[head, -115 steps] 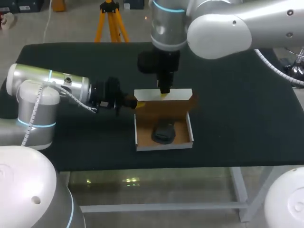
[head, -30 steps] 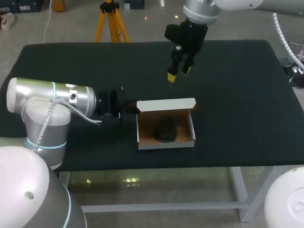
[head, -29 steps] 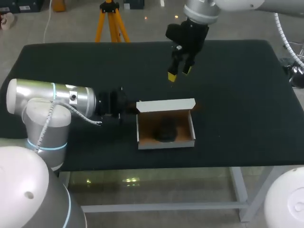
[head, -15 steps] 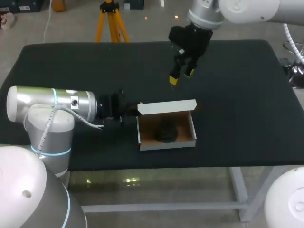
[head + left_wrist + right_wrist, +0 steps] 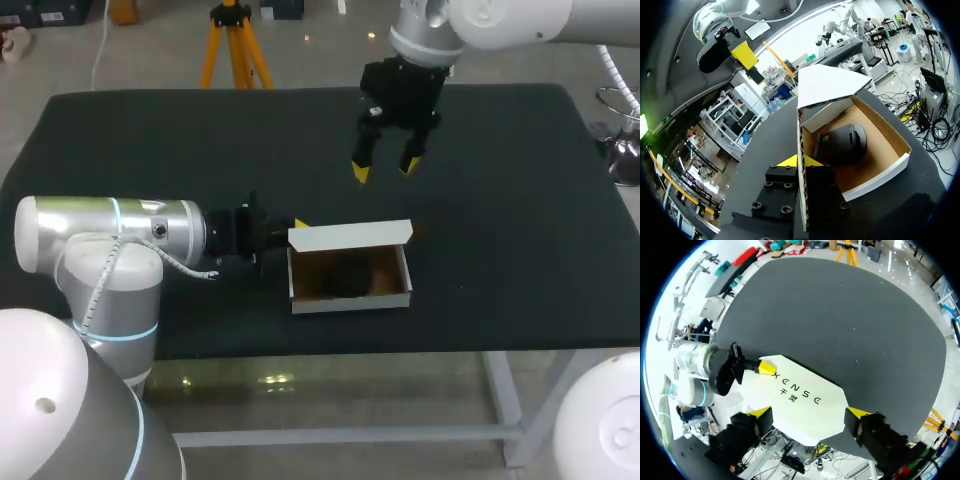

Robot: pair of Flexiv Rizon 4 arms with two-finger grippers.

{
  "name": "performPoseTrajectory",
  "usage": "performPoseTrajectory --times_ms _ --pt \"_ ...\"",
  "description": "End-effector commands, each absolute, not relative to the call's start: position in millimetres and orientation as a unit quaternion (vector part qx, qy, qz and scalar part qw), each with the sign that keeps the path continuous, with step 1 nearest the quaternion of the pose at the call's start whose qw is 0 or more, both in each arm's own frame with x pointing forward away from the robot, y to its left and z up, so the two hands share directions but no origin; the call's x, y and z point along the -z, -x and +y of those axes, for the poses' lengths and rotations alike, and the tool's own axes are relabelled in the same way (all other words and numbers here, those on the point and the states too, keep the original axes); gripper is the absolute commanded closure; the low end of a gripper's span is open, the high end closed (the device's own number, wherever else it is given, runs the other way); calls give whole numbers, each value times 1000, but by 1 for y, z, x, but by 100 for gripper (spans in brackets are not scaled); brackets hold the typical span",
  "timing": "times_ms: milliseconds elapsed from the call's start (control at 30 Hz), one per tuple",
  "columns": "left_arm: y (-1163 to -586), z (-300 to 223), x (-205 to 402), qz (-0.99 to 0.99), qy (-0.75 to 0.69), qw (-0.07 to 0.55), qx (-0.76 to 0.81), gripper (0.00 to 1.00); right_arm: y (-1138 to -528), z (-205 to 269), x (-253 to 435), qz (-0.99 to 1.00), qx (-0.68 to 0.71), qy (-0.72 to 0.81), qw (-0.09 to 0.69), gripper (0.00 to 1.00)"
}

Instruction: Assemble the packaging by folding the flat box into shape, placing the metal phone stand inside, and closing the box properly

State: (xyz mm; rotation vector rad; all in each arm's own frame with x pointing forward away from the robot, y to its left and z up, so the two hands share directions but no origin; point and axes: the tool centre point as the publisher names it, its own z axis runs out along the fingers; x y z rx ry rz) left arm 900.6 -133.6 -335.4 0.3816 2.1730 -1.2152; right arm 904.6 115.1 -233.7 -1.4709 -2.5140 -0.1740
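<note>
closing step, i judge: the left gripper (image 5: 799,161) pinches the 9 o'clock edge of the box's lid, phone stand (image 5: 845,145) inside, lid (image 5: 350,235) half down, while the right gripper (image 5: 383,168) hangs wide open and empty at 12 o'clock, next needing to press the lid flat

Right gripper (image 5: 808,414) hangs above the box (image 5: 805,390), fingers spread wide, only the box's white printed lid showing beneath them. Left gripper (image 5: 762,368) is at the lid's corner nearest the silver left arm (image 5: 695,365), one yellow tip visible. Black table (image 5: 840,315) all round.
</note>
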Motion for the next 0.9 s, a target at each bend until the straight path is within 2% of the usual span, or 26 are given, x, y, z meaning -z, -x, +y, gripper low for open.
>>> performPoseTrajectory --times_ms 33,167,533,800,833,867,900 --pt "-898 -138 343 816 -146 331 452 100 -903 106 240 -793 48 586 159 0" --pt "-896 -138 347 812 -157 342 446 100 -895 100 256 -779 70 582 224 0" --pt "-892 -139 351 807 -176 359 434 100 -895 100 256 -779 70 582 224 0" --pt "-888 -140 356 801 -193 373 426 100 -890 96 265 -737 -37 643 207 0" --pt "-887 -140 357 799 -197 378 424 100 -889 94 267 -733 -43 647 205 8" --pt "-887 -140 357 798 -197 379 424 100 -887 93 269 -730 -45 650 206 20" --pt "-886 -141 358 796 -201 383 424 100 -886 92 271 -727 -47 653 207 24"
